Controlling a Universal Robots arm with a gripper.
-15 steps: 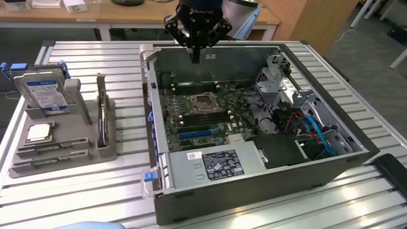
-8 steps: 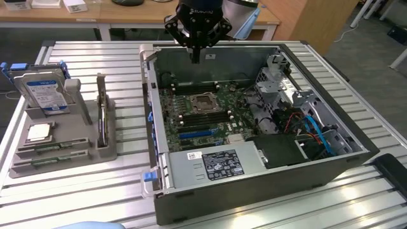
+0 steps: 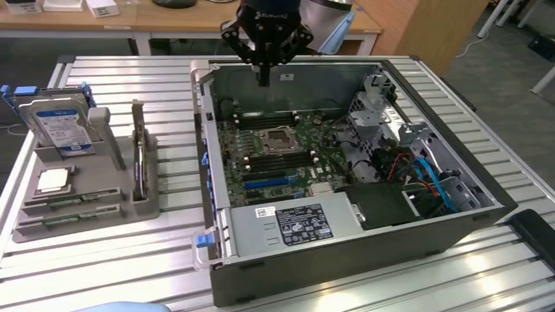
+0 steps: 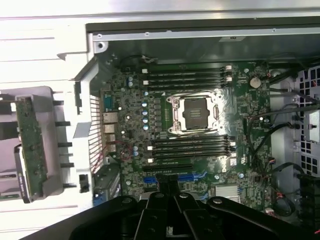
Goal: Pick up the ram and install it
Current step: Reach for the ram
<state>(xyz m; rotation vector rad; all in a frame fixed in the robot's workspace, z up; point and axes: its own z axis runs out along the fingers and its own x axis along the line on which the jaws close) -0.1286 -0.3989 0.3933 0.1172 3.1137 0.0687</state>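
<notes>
One black tool [image 3: 262,79], clenched on nothing, hangs over one open dark metal computer case [image 3: 347,260]. Beside the case, on the slatted table [image 3: 130,260], one grey plastic holder [image 3: 108,170] carries one blue-labelled hard drive [image 3: 62,127], one square silver chip [image 3: 54,180] and two long, thin green ram sticks [image 3: 137,156] with dark chips.

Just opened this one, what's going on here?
A robot arm's gripper hangs shut above the far side of the open computer case, over the motherboard, and it appears to hold nothing. The ram sits in the grey parts holder on the exterior view's left, near the hard drive. It has not been picked up yet.
</notes>
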